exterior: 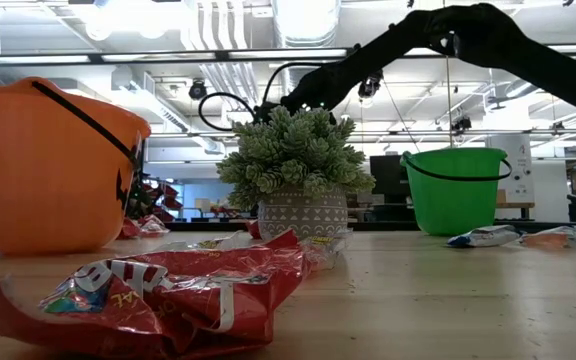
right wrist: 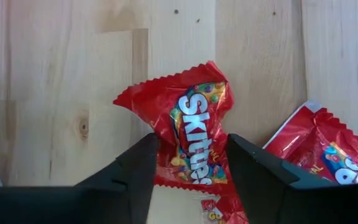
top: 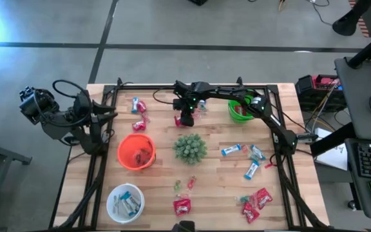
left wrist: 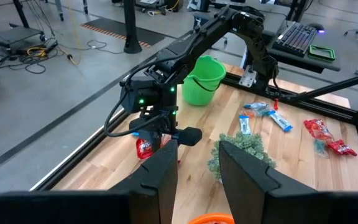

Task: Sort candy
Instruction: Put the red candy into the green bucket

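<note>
Your right arm reaches from the desk's (top: 288, 116) right edge across to the middle of the far edge, and its right pincer (right wrist: 188, 158) hangs straight over a red Skittles packet (right wrist: 194, 134). That packet lies crumpled on the wood with its long axis running lengthwise through the gap, its sides touching or almost touching both fingers; the jaws stand part open around it, and I cannot tell whether they have gripped it yet. A second red packet (right wrist: 328, 152) lies just beside it, outside one finger, close enough that a closing jaw could catch its edge, so watch that side. The left arm waits off the desk's left edge, its left pincer (left wrist: 197, 165) empty with the fingers a narrow way apart, and it is much farther from this packet than the right one. Going down in size around the work: the orange bucket (top: 136, 152), which holds dark pieces in clear wrappers, sits left of centre; the green bucket, which already holds a red packet and looks like the likely home for this piece, stands by the far right corner under the right arm; the spiky plant (top: 189, 147) sits mid-desk, just near of the pincer; the white bowl (top: 125, 202) is at the near left corner. Blue-and-white bars (top: 232, 150) and more red packets (top: 256, 203) lie loose toward the near right corner.
</note>
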Robot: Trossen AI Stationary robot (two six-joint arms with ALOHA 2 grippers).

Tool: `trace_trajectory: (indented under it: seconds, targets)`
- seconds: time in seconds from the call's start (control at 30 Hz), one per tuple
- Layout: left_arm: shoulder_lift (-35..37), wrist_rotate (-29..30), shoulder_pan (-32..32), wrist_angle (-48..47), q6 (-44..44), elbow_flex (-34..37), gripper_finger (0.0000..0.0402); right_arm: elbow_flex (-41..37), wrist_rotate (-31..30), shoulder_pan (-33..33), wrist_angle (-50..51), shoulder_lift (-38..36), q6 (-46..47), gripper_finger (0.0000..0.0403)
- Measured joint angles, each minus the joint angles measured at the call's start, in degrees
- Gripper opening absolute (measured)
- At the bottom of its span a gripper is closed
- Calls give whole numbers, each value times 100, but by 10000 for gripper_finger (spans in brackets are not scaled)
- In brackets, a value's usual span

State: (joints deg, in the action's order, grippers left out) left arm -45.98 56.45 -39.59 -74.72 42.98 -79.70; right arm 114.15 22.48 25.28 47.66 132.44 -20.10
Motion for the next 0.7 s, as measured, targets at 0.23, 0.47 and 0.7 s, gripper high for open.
trace_trajectory:
  seconds: [0.23,0.47,0.7]
  targets:
    - [0,0,0,-4,0,0,100,0,-3,2,3,0,250,46]
    - [24,-4,0,-4,4,1,100,109,-7,0,250,-220,566,11]
    - [66,-4,2,-2,150,2,100,738,30,-19,849,-446,860,9]
